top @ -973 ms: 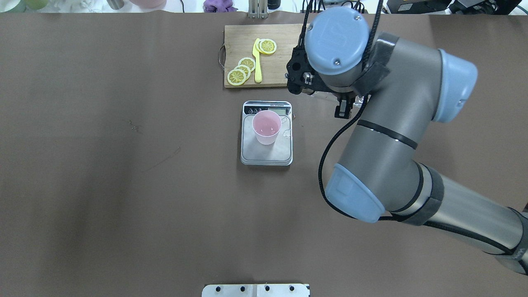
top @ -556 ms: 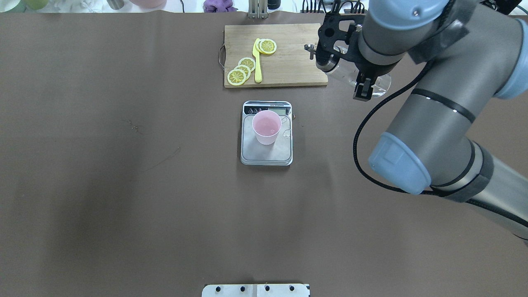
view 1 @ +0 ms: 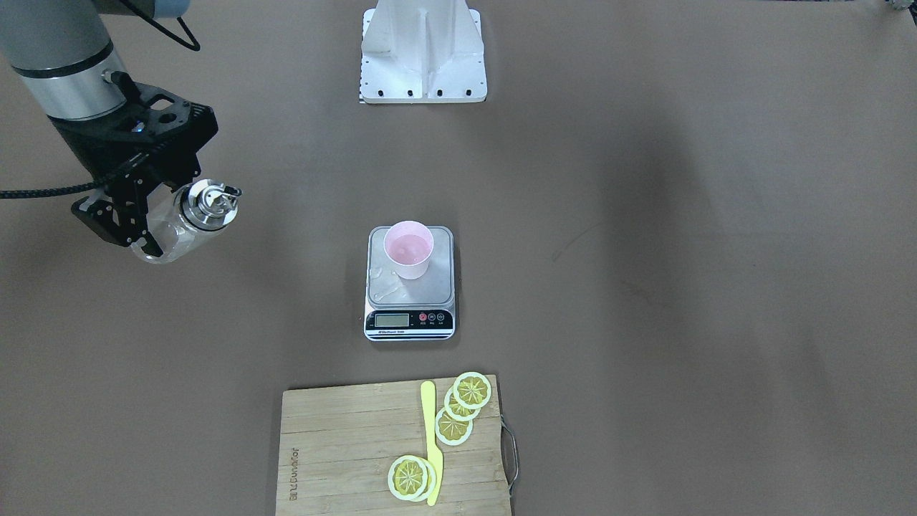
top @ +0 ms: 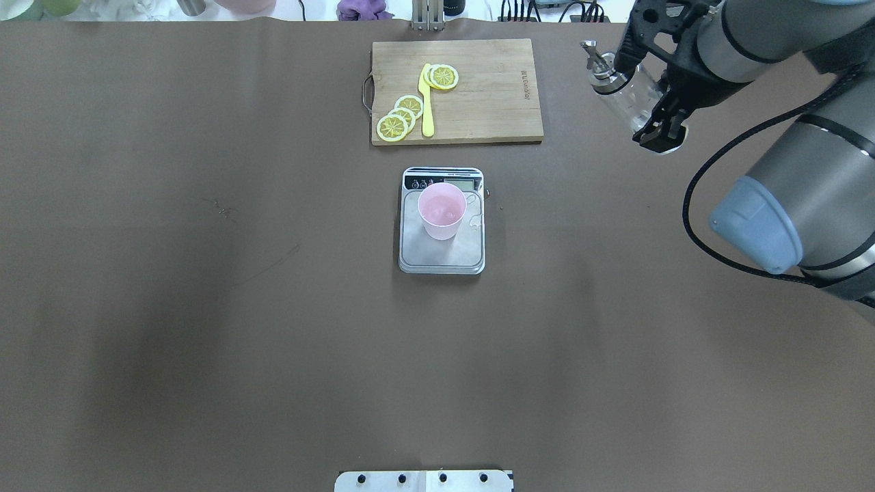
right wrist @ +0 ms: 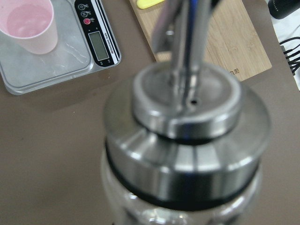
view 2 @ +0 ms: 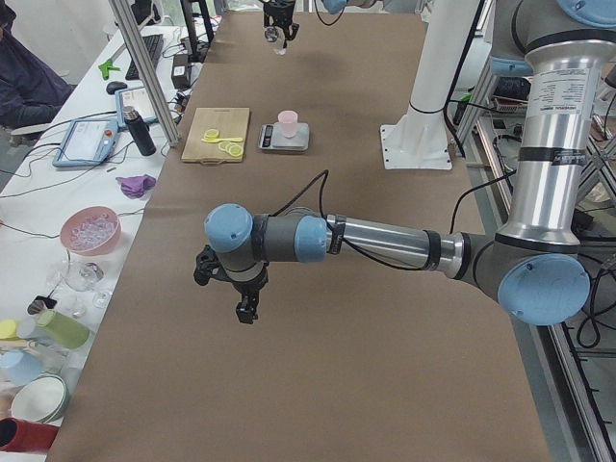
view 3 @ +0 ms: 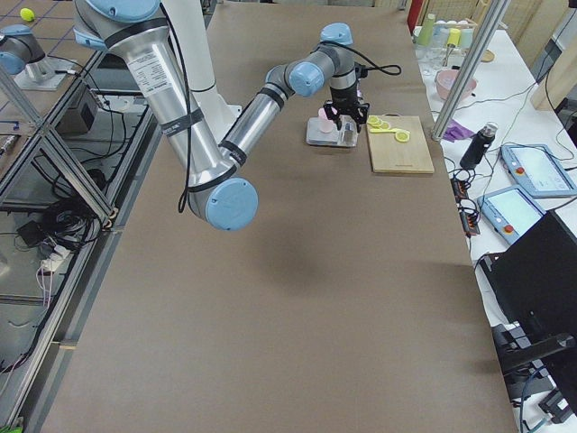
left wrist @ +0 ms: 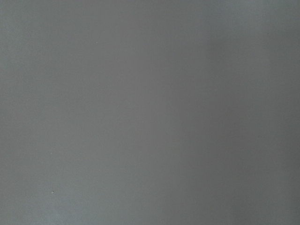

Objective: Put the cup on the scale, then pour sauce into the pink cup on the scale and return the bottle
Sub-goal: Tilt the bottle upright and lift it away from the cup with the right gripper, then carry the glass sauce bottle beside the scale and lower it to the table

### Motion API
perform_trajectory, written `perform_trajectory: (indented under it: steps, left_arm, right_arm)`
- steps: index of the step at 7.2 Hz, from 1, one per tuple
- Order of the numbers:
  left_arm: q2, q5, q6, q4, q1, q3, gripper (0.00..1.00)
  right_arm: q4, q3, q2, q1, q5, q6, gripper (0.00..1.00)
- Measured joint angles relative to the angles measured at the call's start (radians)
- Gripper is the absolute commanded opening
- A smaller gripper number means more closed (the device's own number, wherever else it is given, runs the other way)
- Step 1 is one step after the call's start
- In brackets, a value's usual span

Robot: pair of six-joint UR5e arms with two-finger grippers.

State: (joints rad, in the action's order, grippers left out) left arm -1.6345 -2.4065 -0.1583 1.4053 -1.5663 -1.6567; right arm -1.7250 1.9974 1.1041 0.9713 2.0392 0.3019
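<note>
1. The brown surface [top: 205, 328] carries every item below.
2. The right arm [top: 810, 171] reaches over the far right part of the surface. The left arm [view 2: 380, 241] extends low over a bare area, well apart from the items.
3. The rectangular wooden cutting board [top: 485, 102] lies just beyond the scale.
4. The small silver-topped digital scale [top: 444, 258] sits at the surface's centre, with clear liquid spilled on its platform.
5. The right end effector [top: 649, 113] pinches the clear glass bottle with the metal pourer cap [view 1: 185, 221]. The bottle is tilted, off the surface and well apart from the scale.
6. The left end effector [view 2: 245, 306]: cannot tell whether spread or pressed together.
7. The pale pink tapered plastic cup [top: 442, 208] stands upright on the scale platform.
8. Yellow lemon slices [top: 403, 113] and a yellow plastic knife [top: 427, 109] lie on the board.
</note>
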Motion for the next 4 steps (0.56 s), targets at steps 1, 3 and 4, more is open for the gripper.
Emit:
perform_trajectory:
  steps: [1,3,4]
  left_arm:
    - [0.0,0.0,0.0,0.0,0.0,-0.002,0.98]
    - [0.002,0.0,-0.002,0.0,-0.001,-0.005,0.98]
    - [0.003,0.0,-0.004,0.0,-0.002,-0.008,0.98]
  right_arm:
    - [0.044,-0.001,0.026,0.027,0.069,-0.001,0.0]
    - [0.167,-0.001,0.088,0.079,0.209,-0.016,0.0]
    - [0.276,-0.008,0.138,0.092,0.248,-0.047,0.0]
